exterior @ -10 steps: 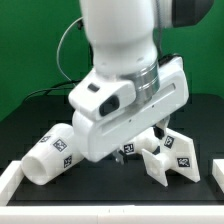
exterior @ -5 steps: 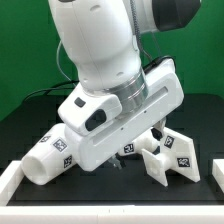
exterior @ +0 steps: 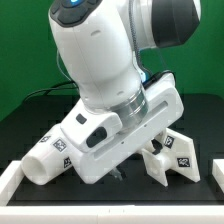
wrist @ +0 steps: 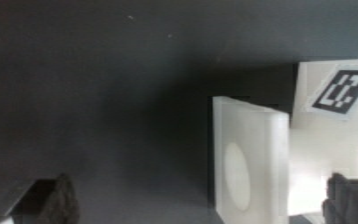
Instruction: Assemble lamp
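Observation:
The lamp shade, a white tapered cup with tags, lies on its side at the exterior view's lower left. The angular white lamp base stands at the lower right. It also shows in the wrist view, with a tag on it. My gripper is open. Its dark fingers stand wide apart over the black table, with an upright wall of the base between them, nearer one finger. In the exterior view the arm's hand hides most of the gripper. The bulb is hidden.
A white raised rim runs along the table's front edge. A green backdrop stands behind the black table. The arm's large white body fills the middle of the exterior view, and a black cable hangs behind it.
The arm has sunk lower, tilting the hand more over the base. The shade and base have not moved.

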Robot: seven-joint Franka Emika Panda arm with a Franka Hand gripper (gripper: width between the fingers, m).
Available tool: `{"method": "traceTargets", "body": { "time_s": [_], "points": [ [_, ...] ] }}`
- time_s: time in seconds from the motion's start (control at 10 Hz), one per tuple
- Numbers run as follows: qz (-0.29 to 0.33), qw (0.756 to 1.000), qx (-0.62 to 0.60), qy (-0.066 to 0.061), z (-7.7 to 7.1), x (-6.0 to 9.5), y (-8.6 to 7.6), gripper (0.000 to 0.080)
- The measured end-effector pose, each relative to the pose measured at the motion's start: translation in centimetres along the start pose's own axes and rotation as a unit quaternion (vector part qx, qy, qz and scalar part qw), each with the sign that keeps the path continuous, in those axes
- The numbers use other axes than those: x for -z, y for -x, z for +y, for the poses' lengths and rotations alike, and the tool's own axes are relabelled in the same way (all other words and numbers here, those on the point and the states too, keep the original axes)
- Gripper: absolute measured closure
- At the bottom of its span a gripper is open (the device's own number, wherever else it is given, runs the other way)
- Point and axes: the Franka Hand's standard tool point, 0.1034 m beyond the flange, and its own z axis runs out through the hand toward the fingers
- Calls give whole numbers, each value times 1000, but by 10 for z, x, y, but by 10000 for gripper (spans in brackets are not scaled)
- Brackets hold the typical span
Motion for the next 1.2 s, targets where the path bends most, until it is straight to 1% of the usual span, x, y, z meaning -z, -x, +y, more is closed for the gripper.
{"method": "traceTargets", "body": {
  "time_s": [0.1, 0.2, 0.4, 0.5, 0.6, 0.7, 0.8, 1.1, 1.2],
  "points": [
    [-1, 1000, -6, 0, 0, -2, 0, 100],
    [-1, 1000, -7, 0, 0, -2, 0, 208],
    [0, 1000, -7, 1, 0, 0, 0, 495],
    [0, 1000, -7, 1, 1, 0, 0, 495],
    [0, 1000, -7, 1, 1, 0, 0, 673],
    [0, 1000, -7, 1, 0, 1, 0, 673],
    [0, 1000, -7, 0, 0, 1, 0, 745],
    [0, 1000, -6, 0, 0, 1, 0, 745],
    [0, 1000, -2, 3, 0, 3, 1, 745]
  ]
}}
